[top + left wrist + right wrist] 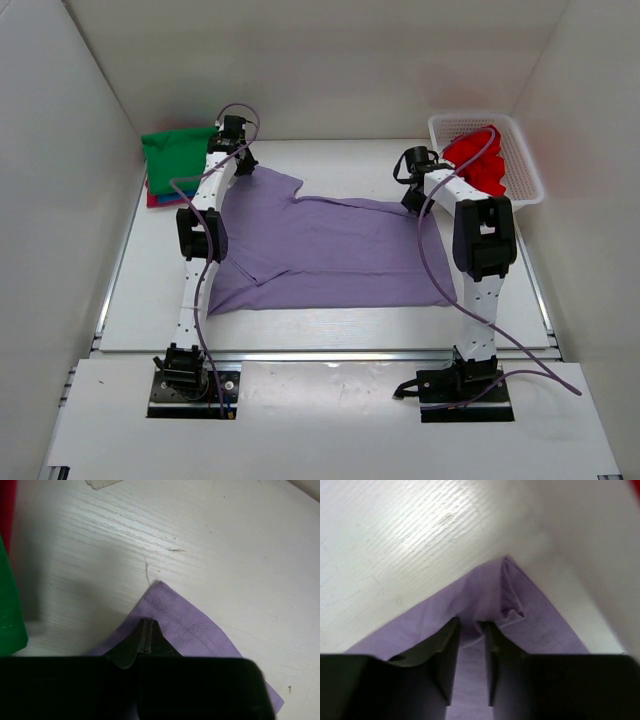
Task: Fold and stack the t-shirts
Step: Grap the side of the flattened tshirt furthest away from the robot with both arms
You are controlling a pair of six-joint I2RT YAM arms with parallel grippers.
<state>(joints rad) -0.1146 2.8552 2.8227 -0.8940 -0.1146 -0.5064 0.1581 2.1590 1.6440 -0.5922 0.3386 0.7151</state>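
- The white counter (pixel 330 325) carries everything I see from above, between the two arms and the far wall.
- The lavender t-shirt (pixel 330 250) lies spread in the middle of the counter. It is mostly flat, with some wrinkles along its far edge.
- A white lattice basket (pixel 528 165) stands at the far right corner, and the red t-shirt (pixel 480 160) sits in it as a heap rising above the rim.
- The green t-shirt (pixel 175 155) lies folded at the far left corner. Thin coloured layers (pixel 160 198) show below its near edge, too small for me to name.
- The left end effector (pixel 146 632) is at the far left corner of the lavender t-shirt, near the green one. Its fingers are closed together with the purple corner pinched between them.
- The right end effector (pixel 472 625) is at the far right corner of the same shirt, near the basket. Its fingers stand a little apart, with a raised fold of purple cloth in the narrow gap. I cannot tell if this fold is already held firmly.
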